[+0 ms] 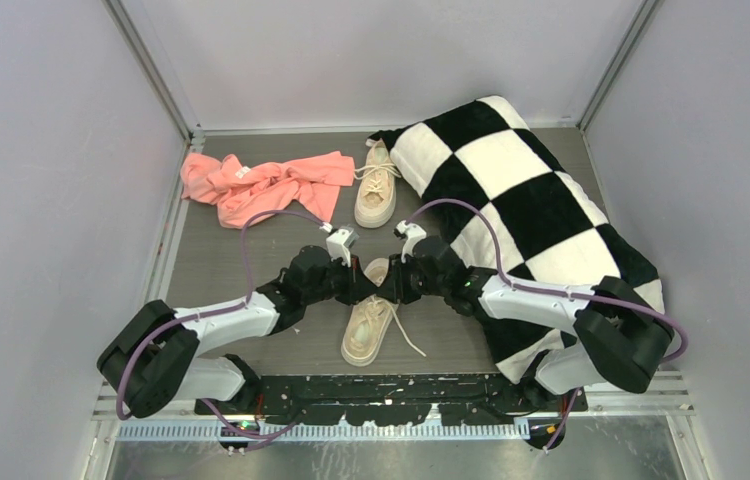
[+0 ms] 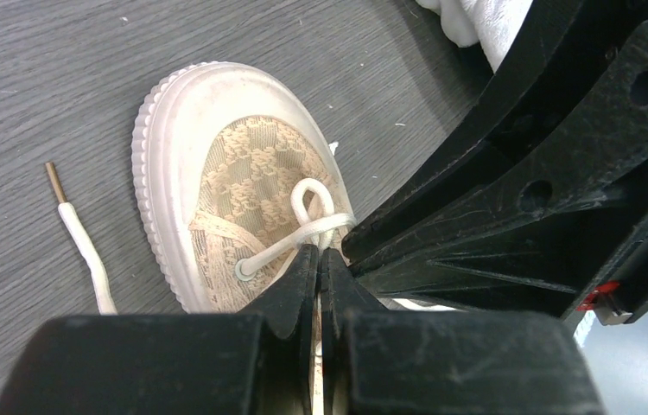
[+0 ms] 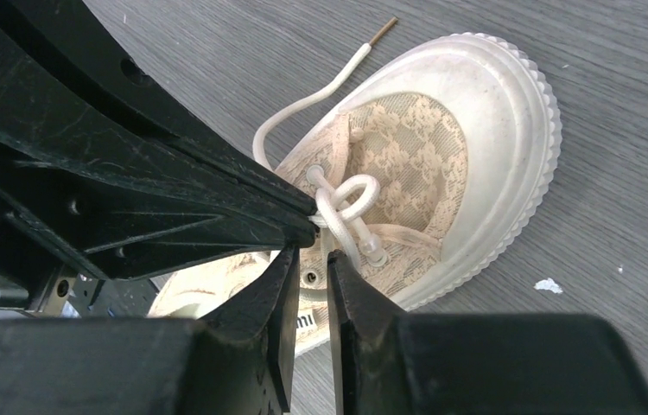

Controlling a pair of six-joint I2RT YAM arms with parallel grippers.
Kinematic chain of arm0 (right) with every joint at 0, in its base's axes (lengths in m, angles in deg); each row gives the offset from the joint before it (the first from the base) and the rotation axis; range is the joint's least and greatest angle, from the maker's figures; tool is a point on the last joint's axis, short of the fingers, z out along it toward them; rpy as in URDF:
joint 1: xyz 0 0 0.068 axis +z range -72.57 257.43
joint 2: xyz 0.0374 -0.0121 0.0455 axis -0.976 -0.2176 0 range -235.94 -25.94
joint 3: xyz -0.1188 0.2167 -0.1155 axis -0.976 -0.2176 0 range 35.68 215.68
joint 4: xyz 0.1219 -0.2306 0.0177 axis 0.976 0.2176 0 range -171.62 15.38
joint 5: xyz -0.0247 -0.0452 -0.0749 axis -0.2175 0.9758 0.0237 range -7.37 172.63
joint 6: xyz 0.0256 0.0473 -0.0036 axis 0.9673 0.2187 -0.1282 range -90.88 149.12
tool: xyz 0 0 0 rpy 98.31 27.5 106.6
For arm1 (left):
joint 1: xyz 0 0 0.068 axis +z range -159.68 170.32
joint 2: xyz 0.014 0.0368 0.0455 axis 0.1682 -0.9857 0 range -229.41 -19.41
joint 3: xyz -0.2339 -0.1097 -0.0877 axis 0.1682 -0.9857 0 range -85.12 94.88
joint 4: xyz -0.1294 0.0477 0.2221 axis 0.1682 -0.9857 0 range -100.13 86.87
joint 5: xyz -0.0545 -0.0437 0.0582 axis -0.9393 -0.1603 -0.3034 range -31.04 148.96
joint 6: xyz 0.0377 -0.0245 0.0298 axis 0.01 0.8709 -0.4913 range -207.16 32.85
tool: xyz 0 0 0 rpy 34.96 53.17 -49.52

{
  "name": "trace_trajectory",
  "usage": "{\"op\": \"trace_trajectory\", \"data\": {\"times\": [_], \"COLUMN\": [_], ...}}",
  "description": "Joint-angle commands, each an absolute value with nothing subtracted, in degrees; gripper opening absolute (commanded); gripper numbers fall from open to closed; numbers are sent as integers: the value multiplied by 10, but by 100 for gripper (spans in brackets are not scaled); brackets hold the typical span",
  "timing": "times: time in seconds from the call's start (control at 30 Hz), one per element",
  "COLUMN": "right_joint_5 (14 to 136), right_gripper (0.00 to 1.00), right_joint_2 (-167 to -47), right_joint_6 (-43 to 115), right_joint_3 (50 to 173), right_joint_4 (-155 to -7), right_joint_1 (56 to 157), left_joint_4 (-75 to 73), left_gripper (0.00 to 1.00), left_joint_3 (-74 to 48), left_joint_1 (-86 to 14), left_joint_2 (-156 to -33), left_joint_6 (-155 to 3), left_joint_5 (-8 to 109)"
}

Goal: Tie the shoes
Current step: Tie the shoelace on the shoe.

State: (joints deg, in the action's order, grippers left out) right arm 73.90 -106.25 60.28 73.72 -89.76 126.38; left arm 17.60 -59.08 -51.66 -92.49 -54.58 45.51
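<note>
One beige sneaker (image 1: 366,335) lies in front of the arm bases, toe pointing away. The other shoe (image 1: 376,190) lies further back. Both grippers meet over the near shoe's laces. My left gripper (image 2: 319,252) is shut on a cream lace just below a small loop (image 2: 312,203) on the lace-patterned toe (image 2: 243,181). My right gripper (image 3: 312,251) stands narrowly open; a strand from the loop (image 3: 346,194) reaches its tips. One loose lace end (image 2: 87,251) trails on the table beside the toe.
A black-and-white checkered pillow (image 1: 521,200) fills the right side, under the right arm. A pink cloth (image 1: 261,185) lies at the back left. Pale walls close in on three sides. The two gripper bodies crowd each other over the shoe.
</note>
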Motion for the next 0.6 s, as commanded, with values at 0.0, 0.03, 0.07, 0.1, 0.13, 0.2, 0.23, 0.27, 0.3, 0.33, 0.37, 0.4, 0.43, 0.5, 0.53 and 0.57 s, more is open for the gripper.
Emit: {"op": "trace_trajectory", "data": {"times": [0.0,0.03,0.07,0.1,0.13,0.2,0.23,0.27,0.3,0.33,0.37,0.4,0.43,0.5,0.53,0.57], "right_joint_5": [753,754,754,754,755,755,755,754,754,753,752,752,751,753,754,757], "right_gripper": [24,25,26,27,27,27,27,27,27,27,27,27,26,25,24,24], "right_joint_2": [-1072,-1075,-1076,-1078,-1079,-1081,-1083,-1084,-1087,-1088,-1090,-1091,-1092,-1096,-1098,-1099], "right_joint_6": [580,577,576,574,572,568,566,564,562,560,558,555,553,547,544,540], "right_joint_3": [755,756,756,757,758,760,761,762,764,765,766,767,769,771,773,774], "right_joint_4": [-913,-912,-912,-911,-910,-908,-908,-906,-904,-903,-901,-899,-897,-891,-887,-882], "right_joint_1": [1266,1265,1265,1265,1265,1266,1265,1265,1265,1267,1268,1269,1270,1273,1275,1276], "left_joint_4": [201,201,202,202,202,202,203,203,203,203,203,203,203,205,206,206], "left_gripper": [0,0,1,1,0,1,0,0,1,1,1,0,1,1,0,0], "left_joint_3": [-586,-586,-585,-585,-584,-583,-582,-582,-581,-581,-580,-580,-579,-579,-579,-579], "left_joint_1": [-516,-516,-516,-516,-516,-516,-516,-516,-516,-516,-516,-516,-516,-516,-516,-516], "left_joint_2": [-926,-927,-928,-929,-930,-931,-932,-933,-934,-936,-937,-938,-939,-939,-940,-940], "left_joint_6": [-548,-548,-548,-547,-547,-546,-546,-546,-546,-546,-546,-545,-545,-545,-545,-544], "left_joint_5": [458,458,456,456,456,455,455,454,454,454,454,454,454,454,455,454]}}
